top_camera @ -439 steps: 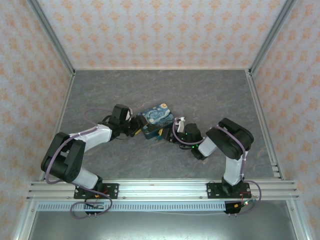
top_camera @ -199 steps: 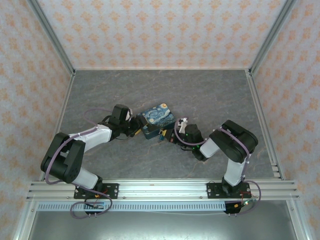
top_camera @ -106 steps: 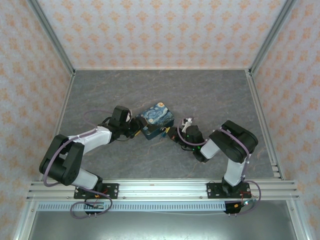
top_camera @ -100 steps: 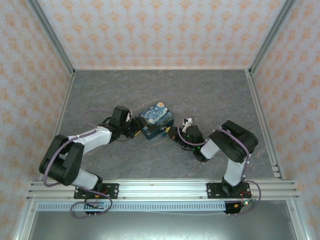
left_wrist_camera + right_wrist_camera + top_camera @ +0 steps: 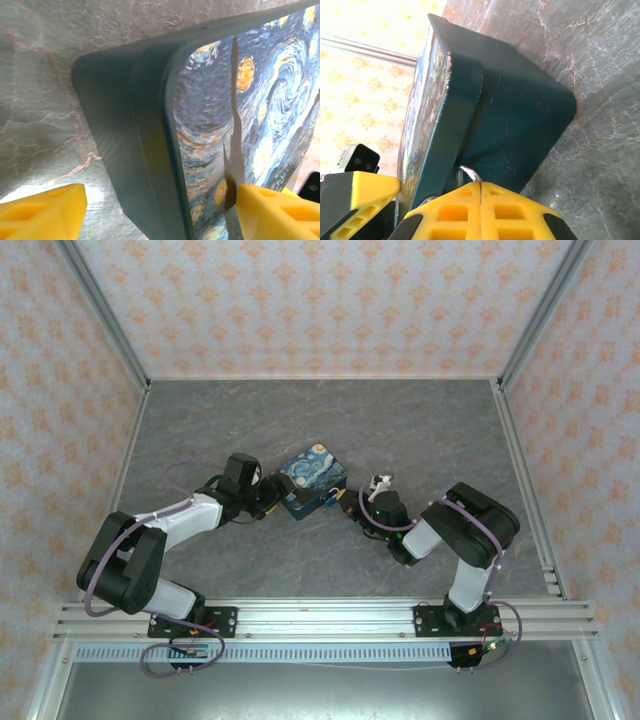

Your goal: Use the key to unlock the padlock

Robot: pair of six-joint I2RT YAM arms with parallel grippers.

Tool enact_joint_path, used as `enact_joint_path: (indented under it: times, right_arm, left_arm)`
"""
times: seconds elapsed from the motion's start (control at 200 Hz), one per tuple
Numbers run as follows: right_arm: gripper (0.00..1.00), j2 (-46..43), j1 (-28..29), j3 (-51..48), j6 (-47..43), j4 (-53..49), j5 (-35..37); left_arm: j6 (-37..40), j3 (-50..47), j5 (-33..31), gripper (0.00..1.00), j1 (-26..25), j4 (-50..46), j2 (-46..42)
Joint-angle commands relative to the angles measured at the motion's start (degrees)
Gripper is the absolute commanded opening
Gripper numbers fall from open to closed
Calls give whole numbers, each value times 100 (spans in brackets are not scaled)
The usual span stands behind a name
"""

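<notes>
Item, left: your left gripper (image 5: 270, 497) lies low on the table (image 5: 420, 425) at the left end of the starry-night tin (image 5: 313, 478), released. In its wrist view the two yellow fingers (image 5: 42, 211) stand wide apart, one over bare table clear of the tin's dark wall, the other over the painted lid, with a rounded corner of the tin between them. Item, centre: the tin, lid down, sits at a slant a little left of the table's middle, with a gripper close at each end. Item, the padlock (image 5: 468, 174): you see a thin metal loop at the foot of the dark flap (image 5: 462, 107) that hangs from the lid, on the tin's near-right side. The loop is just above your right gripper's fingertips and seems to touch them; its blue body shows at those fingertips from above. Item, right: right gripper (image 5: 481, 196), clenched, its yellow fingers pressed flat together along one seam. You cannot tell whether anything is pinched in that seam. Room: bare table lies open beyond the tin to the back wall (image 5: 320, 310) and wide to either side up to the frame posts (image 5: 525, 470). Toward you, a band of bare table runs between the tin and the aluminium rail (image 5: 320, 615) that carries the arm bases.
</notes>
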Motion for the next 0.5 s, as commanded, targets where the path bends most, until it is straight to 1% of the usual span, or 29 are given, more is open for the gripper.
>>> enact_joint_path:
  times: [0.0,0.125,0.24,0.44,0.495]
  right_arm:
    - [0,-570,-11,-136,-282,-420,316]
    - [0,-1341,-18,-180,-604,-1354,449]
    - [0,-2217,-20,-177,-882,-2384,540]
    - [0,-3842,-42,414,-1800,-5389,578]
    - [6,-4124,-76,596,-2007,-6077,518]
  left_arm:
    - [224,130,-409,83,-41,-817,-208]
    - [434,402,-643,92,-32,-1200,-490]
    - [653,678,-994,100,-24,-1679,-760]
    - [967,978,-1451,100,15,-2267,-1166]
    - [1058,1039,-1547,100,28,-2386,-1278]
